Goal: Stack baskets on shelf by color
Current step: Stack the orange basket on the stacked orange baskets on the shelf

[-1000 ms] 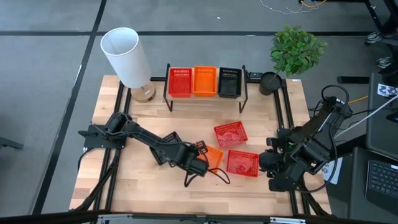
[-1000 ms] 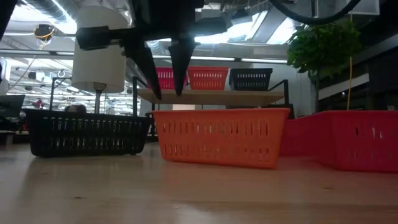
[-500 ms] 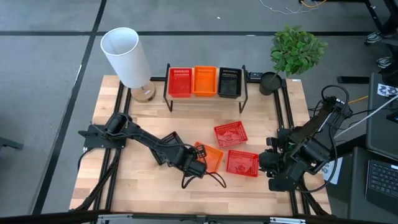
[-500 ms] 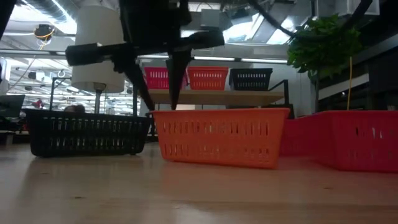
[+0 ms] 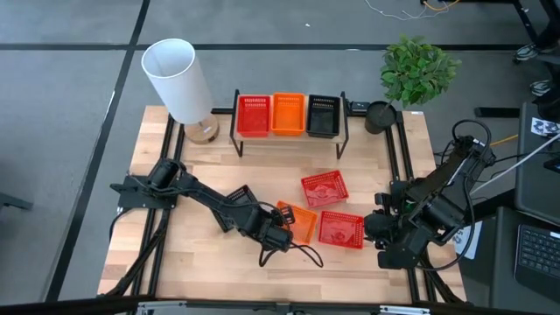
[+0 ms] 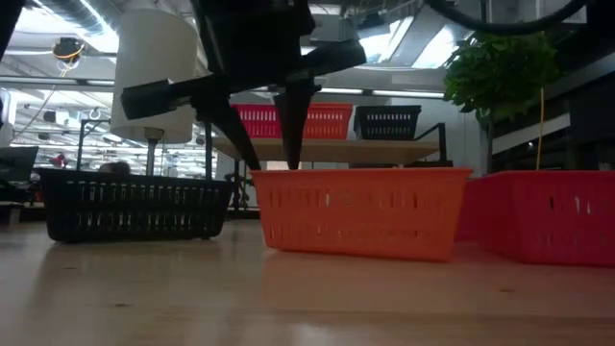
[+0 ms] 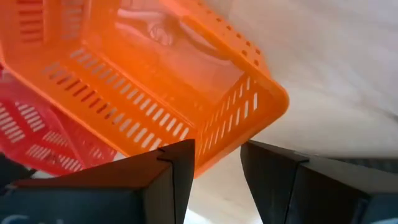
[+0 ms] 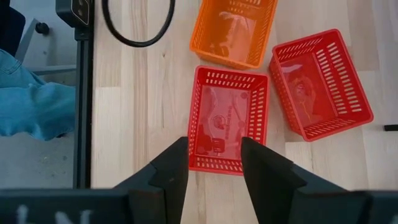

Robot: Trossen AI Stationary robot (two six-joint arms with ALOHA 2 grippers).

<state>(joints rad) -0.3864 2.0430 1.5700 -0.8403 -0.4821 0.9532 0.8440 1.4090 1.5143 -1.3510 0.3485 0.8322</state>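
My left gripper (image 5: 278, 234) is open and points down at the far-left corner of an orange basket (image 5: 300, 222) lying mid-table. One finger is over the basket's inside and the other is outside its wall (image 7: 214, 140). Two red baskets (image 5: 325, 187) (image 5: 341, 229) rest on the table just right of it. A black basket (image 6: 135, 207) stands on the table to the left. On the shelf (image 6: 327, 149) sit a red (image 5: 254, 115), an orange (image 5: 289, 114) and a black basket (image 5: 323, 115). My right gripper (image 8: 214, 163) waits open at the table's right near corner. My left gripper comes from above, astride the orange basket's wall near a corner (image 7: 249, 118). One finger (image 6: 291, 144) reaches down to the rim and the other (image 6: 242, 144) stands outside. The basket rests flat on the table. Whether a finger touches the wall, I cannot tell.
A white lamp shade (image 5: 179, 79) and a potted plant (image 5: 418, 70) stand at the table's far corners. A black cable loop (image 5: 297, 254) lies near the orange basket. Blue cloth (image 8: 37, 106) shows beyond the table's edge.
My left gripper has come down over the orange basket's left end and then moved a little toward the table's right. The orange basket has slid a short way right along the table with it.
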